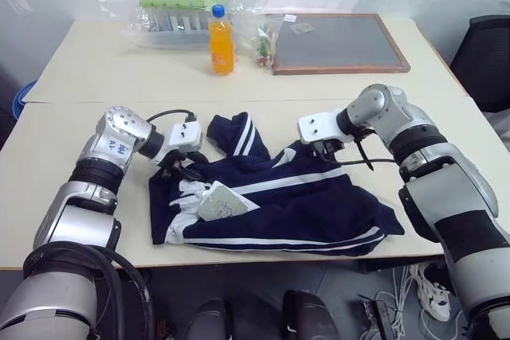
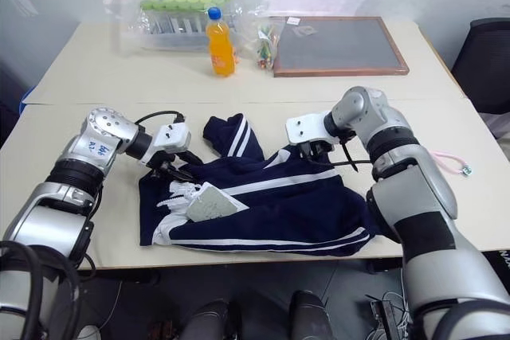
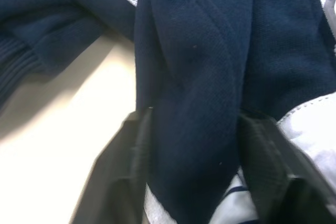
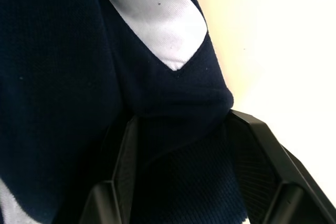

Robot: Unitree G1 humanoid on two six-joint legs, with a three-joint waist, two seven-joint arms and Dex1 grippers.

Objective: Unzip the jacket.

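Observation:
The navy-blue jacket (image 1: 275,205), with white stripes and a grey-green paper tag (image 1: 221,203), lies crumpled near the front edge of the cream table (image 1: 80,137). My left gripper (image 1: 177,166) is at the jacket's left end near the white collar. In the left wrist view its fingers (image 3: 134,166) press on a fold of navy fabric (image 3: 194,77) from both sides. My right gripper (image 1: 327,149) is at the jacket's upper right edge. In the right wrist view its fingers (image 4: 252,156) close on a bunched ribbed hem (image 4: 178,145). The zipper is hidden.
An orange drink bottle (image 1: 221,40), a plastic pack of green-capped tubes (image 1: 179,7), a small clear bag (image 1: 264,44) and a framed grey board (image 1: 339,43) stand at the back of the table. A black chair (image 1: 486,61) is at the right. A pink cord (image 2: 450,161) lies at the right.

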